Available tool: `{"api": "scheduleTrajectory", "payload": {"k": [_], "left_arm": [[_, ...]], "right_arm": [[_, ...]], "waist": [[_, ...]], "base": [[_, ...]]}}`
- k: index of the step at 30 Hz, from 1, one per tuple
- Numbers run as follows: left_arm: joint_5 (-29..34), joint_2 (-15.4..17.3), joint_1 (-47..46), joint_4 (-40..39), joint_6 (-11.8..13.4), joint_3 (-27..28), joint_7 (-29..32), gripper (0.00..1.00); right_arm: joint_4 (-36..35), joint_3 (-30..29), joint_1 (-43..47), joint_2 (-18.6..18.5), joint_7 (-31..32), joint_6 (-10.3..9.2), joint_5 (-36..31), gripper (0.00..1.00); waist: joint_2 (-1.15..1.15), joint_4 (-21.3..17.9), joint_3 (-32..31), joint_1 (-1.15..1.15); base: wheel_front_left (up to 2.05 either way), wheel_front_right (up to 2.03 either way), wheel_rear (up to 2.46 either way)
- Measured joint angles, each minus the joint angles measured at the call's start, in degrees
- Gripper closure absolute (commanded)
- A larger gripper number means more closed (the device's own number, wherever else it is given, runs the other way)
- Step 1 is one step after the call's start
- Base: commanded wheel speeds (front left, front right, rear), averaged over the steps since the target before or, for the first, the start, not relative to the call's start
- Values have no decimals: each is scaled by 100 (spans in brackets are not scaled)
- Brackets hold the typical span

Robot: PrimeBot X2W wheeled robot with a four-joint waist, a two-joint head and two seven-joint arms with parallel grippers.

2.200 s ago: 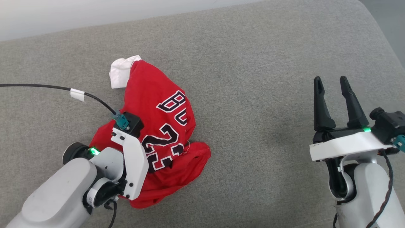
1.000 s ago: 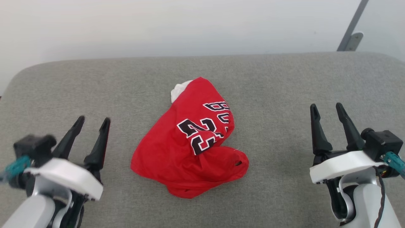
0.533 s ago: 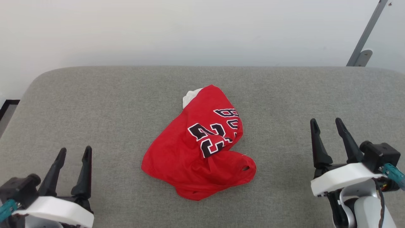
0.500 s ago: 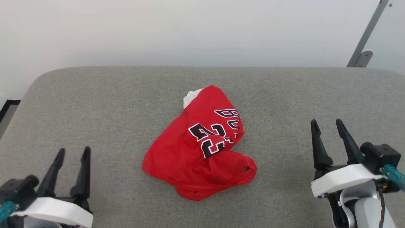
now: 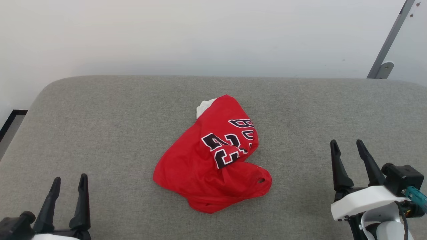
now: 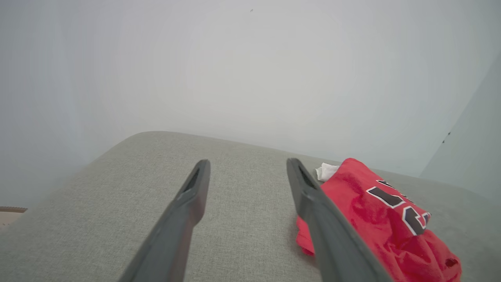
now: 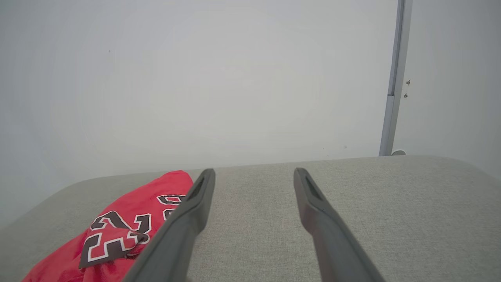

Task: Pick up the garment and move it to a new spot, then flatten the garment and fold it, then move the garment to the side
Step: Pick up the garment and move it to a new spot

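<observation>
The garment (image 5: 203,163) is a red jersey with a black, white-outlined "23", lying crumpled in a heap at the middle of the grey cushioned surface (image 5: 100,133); a bit of white sleeve pokes out at its far end. My left gripper (image 5: 70,178) is open at the lower left, well clear of the cloth, with nothing between its fingers. My right gripper (image 5: 347,143) is open at the lower right, also empty and apart from it. The garment (image 6: 375,219) lies to the right of my left fingers in the left wrist view. The garment (image 7: 109,231) lies left of my right fingers.
A pale wall (image 5: 200,33) rises behind the surface's far edge. A grey metal post (image 5: 388,43) stands at the back right. The surface rounds off at its far left corner, where a dark floor strip (image 5: 10,121) shows.
The left arm has let go of the garment and drawn back to the lower left, open. The head camera has pulled back, so the whole picture has shifted. The garment lies still.
</observation>
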Motion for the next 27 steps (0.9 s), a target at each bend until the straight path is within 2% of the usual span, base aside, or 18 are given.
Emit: {"api": "scheduleTrajectory", "payload": {"k": [10, 19, 27], "left_arm": [[405, -525, 71, 165, -457, 435, 0, 0], [650, -829, 68, 194, -649, 628, -1, 0], [746, -967, 64, 240, -709, 706, -1, 0]], "right_arm": [[-86, -31, 229, 0, 68, 0, -38, 0], [-136, -73, 388, 0, 140, 0, -10, 0], [-175, -79, 493, 0, 198, 0, 18, 0]], "waist": [[0, -6, -31, 0], [0, -1, -63, 0], [0, 0, -81, 0]], "base": [[0, 0, 0], [0, 0, 0], [0, 0, 0]]}}
